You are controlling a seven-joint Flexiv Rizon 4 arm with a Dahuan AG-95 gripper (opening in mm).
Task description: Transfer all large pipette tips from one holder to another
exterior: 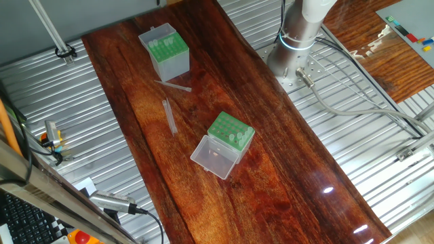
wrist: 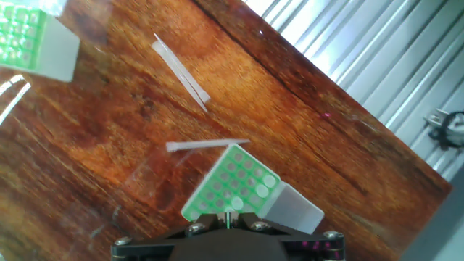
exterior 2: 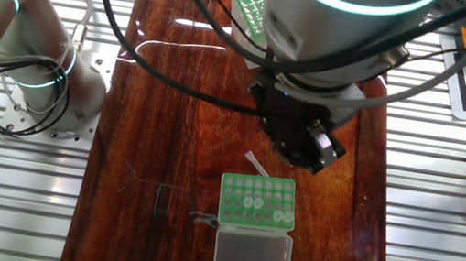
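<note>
My hand: my gripper (wrist: 228,230) peeks in at the bottom of the hand view. I cannot tell if it is open.

Tips: two long see-through pipette tips (exterior: 169,115) lie flat on the brown wooden table (exterior: 285,156).

Racks: the low green rack with a clear lid (wrist: 230,183) is right under me. The tall whitish box with a green top (exterior: 165,51) is far off.

Next: the tips lie beyond the rack, pointing sideways.

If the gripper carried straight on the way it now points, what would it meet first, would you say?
Probably the low green rack, which lies right ahead of the gripper's housing in the hand view; the jaws are at the bottom edge of the frame and depth is unclear.
</note>
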